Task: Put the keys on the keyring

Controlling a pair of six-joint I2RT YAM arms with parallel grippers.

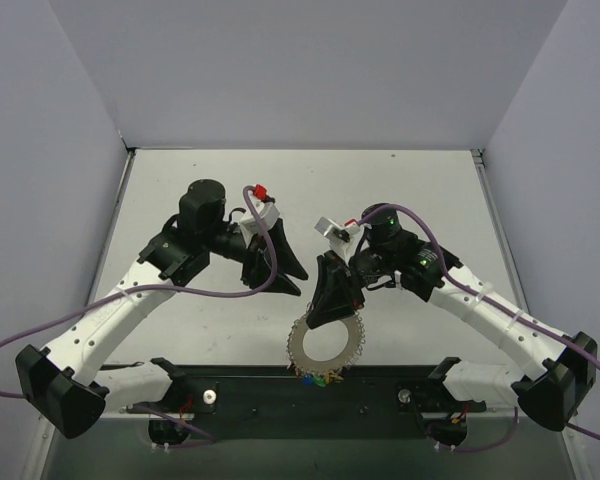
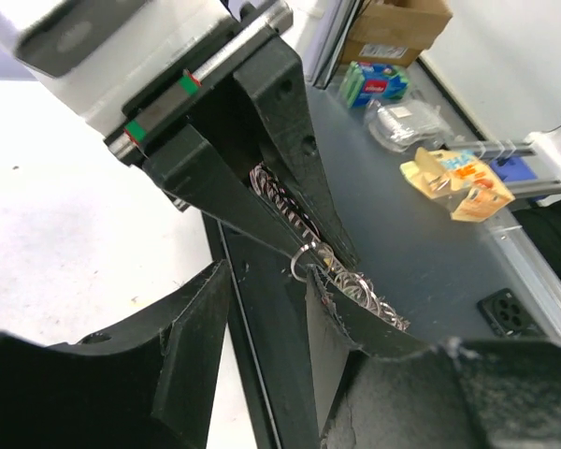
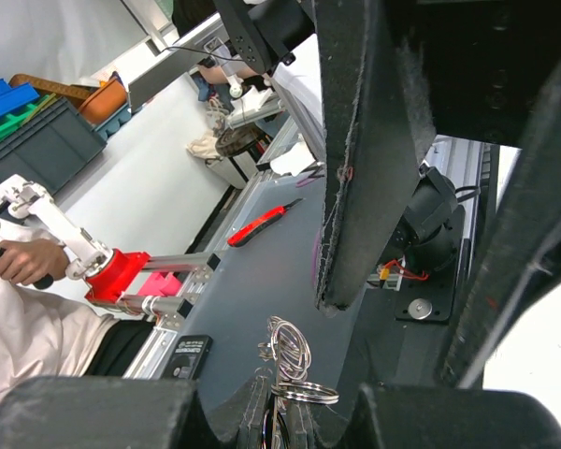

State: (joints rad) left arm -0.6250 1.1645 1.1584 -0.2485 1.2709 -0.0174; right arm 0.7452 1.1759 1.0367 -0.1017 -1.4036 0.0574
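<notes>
The keyring [image 1: 302,350] is a flat silvery ring with a rim of small split rings, near the table's front edge. My right gripper [image 1: 332,305] is shut on its far side. In the right wrist view my right gripper [image 3: 294,412] pinches the ring edge-on, with split rings [image 3: 290,348] standing above the fingers. Tiny keys [image 1: 318,378] with blue, green and yellow heads hang at the ring's near edge. My left gripper [image 1: 280,285] is open and empty just left of the right gripper. In the left wrist view its fingertips [image 2: 320,290] lie right by a small split ring [image 2: 302,263] on the rim.
A black mounting plate [image 1: 310,398] runs along the table's near edge between the arm bases. White walls enclose the table on three sides. Purple cables [image 1: 230,290] loop from both arms. On the grey surface at the table's near side lie boxes [image 2: 453,178] and a red-handled tool [image 3: 262,223].
</notes>
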